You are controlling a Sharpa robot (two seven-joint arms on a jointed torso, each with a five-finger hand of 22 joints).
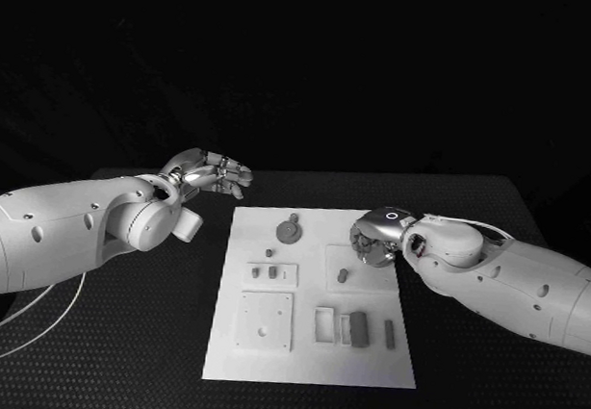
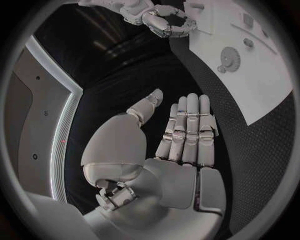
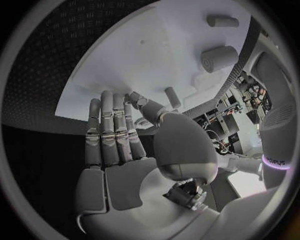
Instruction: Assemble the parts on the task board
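- Left hand (image 1: 209, 175) off the task board (image 1: 307, 355), beside its far left corner; fingers apart, empty.
- Right hand (image 1: 375, 238) over the board's right edge (small parts (image 1: 357, 330) nearer the robot); fingers curled, empty.

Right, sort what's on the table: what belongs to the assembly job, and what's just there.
Job:
task board
gear-shaped part
small parts
long parts
left hand, empty
right hand, over the board, empty

Just there:
black table
cable beside the left arm

Bare board edge (image 1: 234, 359) beside parts (image 1: 354, 328)
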